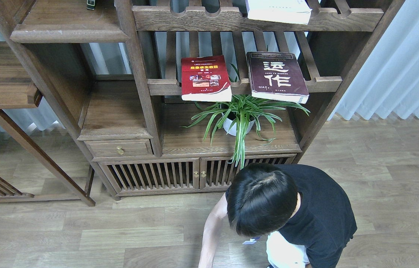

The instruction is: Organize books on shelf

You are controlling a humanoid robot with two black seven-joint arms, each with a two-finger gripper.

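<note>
Books lie on the slatted racks in the head view: the red book [205, 79] and the maroon book [277, 76] side by side above a potted plant [239, 118], the white book [278, 11] one rack higher. The solid plank shelf [68, 24] sits upper left. A person [287, 212] crouches below. Neither arm's fingers are in sight.

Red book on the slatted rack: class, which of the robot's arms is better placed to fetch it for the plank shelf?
Neither arm is in view, so this is only a guess: left. The red book lies left of the maroon book, nearer the plank shelf. A person crouches lower right.
</note>
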